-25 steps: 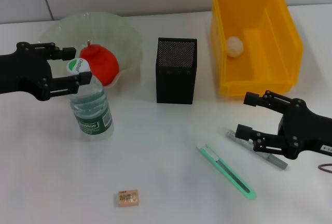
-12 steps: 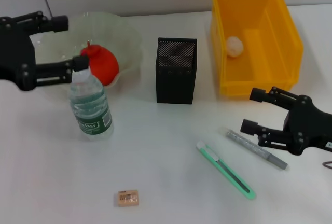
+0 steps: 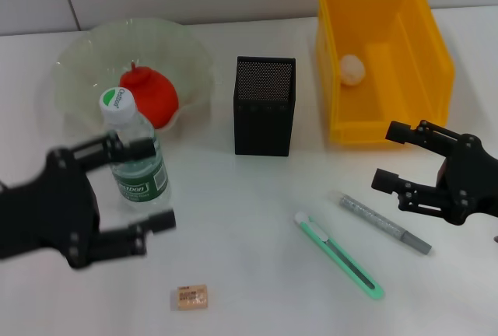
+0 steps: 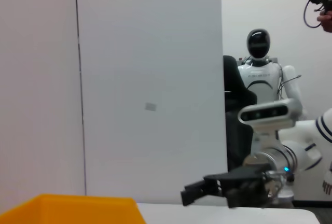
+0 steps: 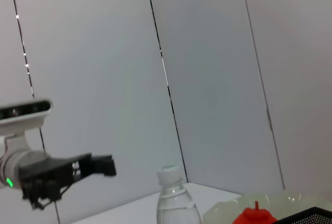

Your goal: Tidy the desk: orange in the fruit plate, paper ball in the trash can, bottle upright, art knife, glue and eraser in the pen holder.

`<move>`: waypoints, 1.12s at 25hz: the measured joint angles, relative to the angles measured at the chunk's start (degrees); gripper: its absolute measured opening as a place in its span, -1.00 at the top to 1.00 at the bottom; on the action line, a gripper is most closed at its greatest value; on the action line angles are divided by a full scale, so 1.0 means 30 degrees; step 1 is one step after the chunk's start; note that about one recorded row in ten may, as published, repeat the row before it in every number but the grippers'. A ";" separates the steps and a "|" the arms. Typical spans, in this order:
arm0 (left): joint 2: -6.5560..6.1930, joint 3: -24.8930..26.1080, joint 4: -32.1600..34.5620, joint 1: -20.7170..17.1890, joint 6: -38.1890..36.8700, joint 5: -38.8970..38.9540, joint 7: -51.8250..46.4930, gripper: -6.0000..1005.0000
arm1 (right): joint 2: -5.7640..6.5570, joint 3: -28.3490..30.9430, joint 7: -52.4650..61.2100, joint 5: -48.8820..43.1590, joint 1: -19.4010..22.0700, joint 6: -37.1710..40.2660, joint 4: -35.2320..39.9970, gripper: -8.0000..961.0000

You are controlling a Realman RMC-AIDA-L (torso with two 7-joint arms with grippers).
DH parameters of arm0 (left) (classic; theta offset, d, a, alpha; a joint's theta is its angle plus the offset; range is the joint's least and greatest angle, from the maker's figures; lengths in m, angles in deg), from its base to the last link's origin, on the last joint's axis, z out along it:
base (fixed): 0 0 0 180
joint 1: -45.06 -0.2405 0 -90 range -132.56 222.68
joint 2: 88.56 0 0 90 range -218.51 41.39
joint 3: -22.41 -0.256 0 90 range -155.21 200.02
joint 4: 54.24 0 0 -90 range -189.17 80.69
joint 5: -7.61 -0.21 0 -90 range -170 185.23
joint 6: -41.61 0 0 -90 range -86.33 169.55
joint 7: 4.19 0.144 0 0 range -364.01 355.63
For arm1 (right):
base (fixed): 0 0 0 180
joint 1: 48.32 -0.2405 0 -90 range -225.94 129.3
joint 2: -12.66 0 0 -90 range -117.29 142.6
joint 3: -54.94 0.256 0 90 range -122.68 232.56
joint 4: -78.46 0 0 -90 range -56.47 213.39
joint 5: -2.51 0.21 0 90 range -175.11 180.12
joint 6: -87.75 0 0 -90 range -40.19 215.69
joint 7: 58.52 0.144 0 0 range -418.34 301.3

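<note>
Bottle (image 3: 134, 149) upright on the white counter (image 3: 249, 274), clear plastic, green label, white cap, at 7 o'clock from the ruffled translucent fruit plate (image 3: 187, 56) holding the orange (image 3: 149, 96). Left gripper (image 3: 144, 184) at 6 o'clock of the bottle, jaws open, empty. Right gripper (image 3: 393, 155) jaws open, empty, at 1 o'clock from the grey glue stick (image 3: 384, 223). Mint art knife (image 3: 339, 255) and tan eraser (image 3: 191, 297) lie flat. Black mesh pen holder (image 3: 264, 106). Paper ball (image 3: 352, 68) in the yellow bin (image 3: 436, 48). Right wrist view shows the bottle (image 5: 174, 200) from the side.
</note>
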 joint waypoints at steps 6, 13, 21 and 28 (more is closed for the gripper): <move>-0.0067 -0.0193 -0.4453 0.0418 0.0228 -0.0214 0.4944 -0.61 | 0.0146 0.0003 0.0618 -0.0024 -0.0016 0.0045 0.0086 -0.71; -0.0091 -0.0225 -0.7363 0.0953 0.1184 -0.0868 0.7701 -0.61 | 0.0134 -0.0169 0.4068 -0.0143 -0.0016 0.0875 0.2781 -0.71; -0.0137 -0.0188 -0.9146 0.1907 0.2065 -0.1512 0.7650 -0.61 | -0.0081 -0.0290 1.3780 -0.3252 -0.0718 0.2312 1.1773 -0.71; -0.0136 -0.0152 -0.9529 0.2519 0.3279 -0.2055 0.6832 -0.61 | -0.0137 -0.3225 2.4412 -1.0370 -0.3394 0.3699 2.0409 -0.71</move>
